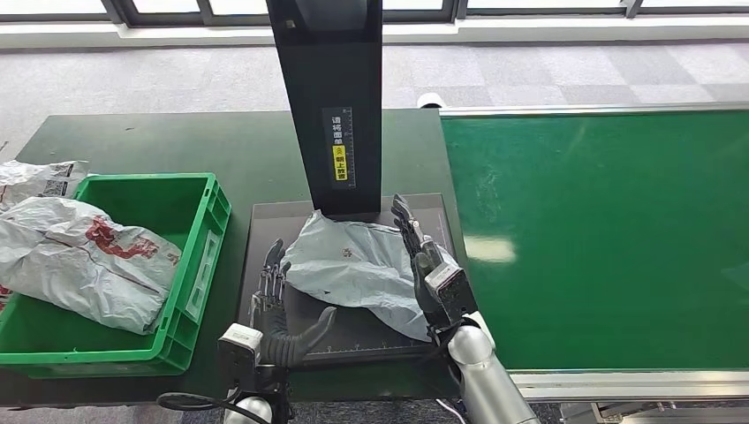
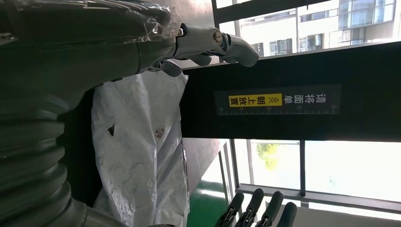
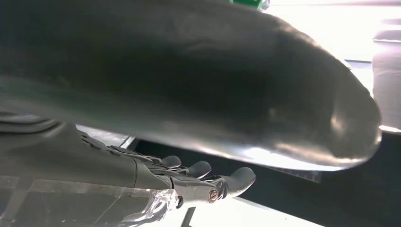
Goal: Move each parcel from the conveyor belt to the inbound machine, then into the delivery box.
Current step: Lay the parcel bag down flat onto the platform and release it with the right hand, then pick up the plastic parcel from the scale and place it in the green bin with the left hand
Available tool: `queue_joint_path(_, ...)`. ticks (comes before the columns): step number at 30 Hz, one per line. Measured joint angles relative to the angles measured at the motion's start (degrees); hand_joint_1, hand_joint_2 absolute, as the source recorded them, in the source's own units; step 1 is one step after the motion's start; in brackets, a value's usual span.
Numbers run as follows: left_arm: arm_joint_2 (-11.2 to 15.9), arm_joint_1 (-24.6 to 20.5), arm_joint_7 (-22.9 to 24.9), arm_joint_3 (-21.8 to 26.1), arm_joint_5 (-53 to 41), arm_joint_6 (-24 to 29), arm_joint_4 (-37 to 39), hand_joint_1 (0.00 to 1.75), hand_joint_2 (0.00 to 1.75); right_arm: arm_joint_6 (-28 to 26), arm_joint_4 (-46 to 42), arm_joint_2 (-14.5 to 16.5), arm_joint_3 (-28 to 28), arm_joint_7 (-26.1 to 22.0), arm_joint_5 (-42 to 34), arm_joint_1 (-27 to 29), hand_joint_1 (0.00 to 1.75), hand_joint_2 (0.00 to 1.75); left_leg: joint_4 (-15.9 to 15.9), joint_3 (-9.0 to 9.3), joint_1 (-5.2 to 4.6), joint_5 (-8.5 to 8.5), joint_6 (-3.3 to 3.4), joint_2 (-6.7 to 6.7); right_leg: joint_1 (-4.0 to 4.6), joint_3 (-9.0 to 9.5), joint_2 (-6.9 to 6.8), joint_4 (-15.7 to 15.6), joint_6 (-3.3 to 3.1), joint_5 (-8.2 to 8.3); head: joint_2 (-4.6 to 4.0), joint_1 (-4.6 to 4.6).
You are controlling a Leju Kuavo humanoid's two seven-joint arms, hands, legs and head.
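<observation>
A grey plastic parcel (image 1: 358, 265) lies crumpled on the black platform (image 1: 265, 225) of the inbound machine, under its black scanner post (image 1: 331, 97). My left hand (image 1: 276, 314) stands at the parcel's near left edge, fingers spread and thumb stretched toward the bag's lower edge. My right hand (image 1: 428, 265) stands upright against the parcel's right edge, fingers extended. Neither hand grips it. In the left wrist view the parcel (image 2: 137, 156) shows between the thumb (image 2: 213, 42) and fingertips (image 2: 255, 208), which are wide apart. The right wrist view shows only my right hand (image 3: 142, 175), nothing in it.
A green crate (image 1: 199, 256) stands left of the machine with a grey parcel (image 1: 79, 261) in it; another bag (image 1: 35, 181) lies beyond its far left corner. The green conveyor belt (image 1: 601, 238) runs along the right, with no parcel on its visible part.
</observation>
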Motion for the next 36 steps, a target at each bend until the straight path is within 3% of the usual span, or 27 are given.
queue_joint_path(5, 0.0, 0.0, 0.0, 0.0, -0.2, 0.2, 0.0, 0.0, 1.75, -1.9, -3.0, -0.4, 0.5, 0.0, -0.2, 1.0, 0.0, 0.0, 0.0, -0.01, 0.0, 0.01, 0.0, -0.04, 0.0, 0.0, -0.03, 0.0, 0.0, 0.01, 0.0, -0.01)
queue_joint_path(9, 0.0, 0.6, 0.0, 0.3, -1.3, 0.7, -0.8, 0.0, 1.75, -16.2, -14.4, -1.3, 2.1, -0.1, 1.8, 3.6, 0.0, 1.75, 0.0, -0.08, 0.0, 0.0, 0.0, -0.06, 0.0, -0.05, -0.07, 0.0, -0.01, 0.01, 0.0, 0.0)
queue_joint_path(13, -0.2, 0.3, 0.0, 1.7, -5.2, 1.5, -0.5, 0.0, 1.75, -39.8, -25.7, -1.9, 5.1, -0.1, 15.3, 6.4, 0.0, 1.75, 0.0, -0.1, 0.0, -0.01, 0.0, -0.08, 0.0, -0.08, -0.08, 0.0, -0.01, -0.01, 0.0, 0.0)
queue_joint_path(15, -0.6, -1.1, 0.1, 3.2, -9.3, 3.3, 1.4, 0.0, 1.75, -44.9, -31.3, -1.1, 6.0, -0.1, 22.9, 8.4, 0.0, 1.75, 0.0, -0.11, 0.0, -0.04, -0.02, -0.07, 0.0, -0.1, -0.09, 0.0, -0.01, -0.02, 0.0, -0.01)
queue_joint_path(19, -1.6, -7.0, 2.3, 5.3, -20.1, 10.5, 8.8, 0.0, 1.75, -45.3, -38.1, 0.8, 6.9, 0.1, 27.5, 10.4, 0.0, 1.75, 0.0, -0.11, 0.0, 0.01, -0.01, -0.07, 0.01, -0.08, -0.11, 0.0, -0.03, 0.0, 0.0, 0.0)
queue_joint_path(23, -2.9, -14.3, 8.6, 5.8, -27.9, 13.0, 18.9, 0.0, 1.75, -45.3, -40.4, 1.9, 7.9, 0.2, 27.1, 10.3, 0.0, 1.75, 0.0, -0.12, 0.0, 0.15, 0.0, -0.06, -0.01, -0.07, -0.11, 0.0, -0.04, 0.19, 0.0, 0.0)
queue_joint_path(30, -4.5, -24.1, 14.7, 5.7, -28.8, 14.0, 32.9, 0.0, 1.75, -45.3, -40.7, 3.0, 9.5, 0.2, 25.4, 7.1, 0.0, 1.75, 0.0, -0.12, -0.01, 0.24, -0.02, -0.04, -0.01, -0.08, -0.08, 0.0, -0.05, 0.31, 0.0, 0.0)
queue_joint_path(36, -5.1, -27.4, 16.4, 5.5, -28.6, 13.8, 38.4, 0.0, 1.75, -45.3, -40.1, 3.5, 9.9, 0.2, 24.8, 5.0, 0.0, 1.75, 0.0, -0.15, 0.0, 0.24, -0.02, -0.05, 0.0, -0.12, -0.07, 0.0, -0.06, 0.3, 0.0, 0.0)
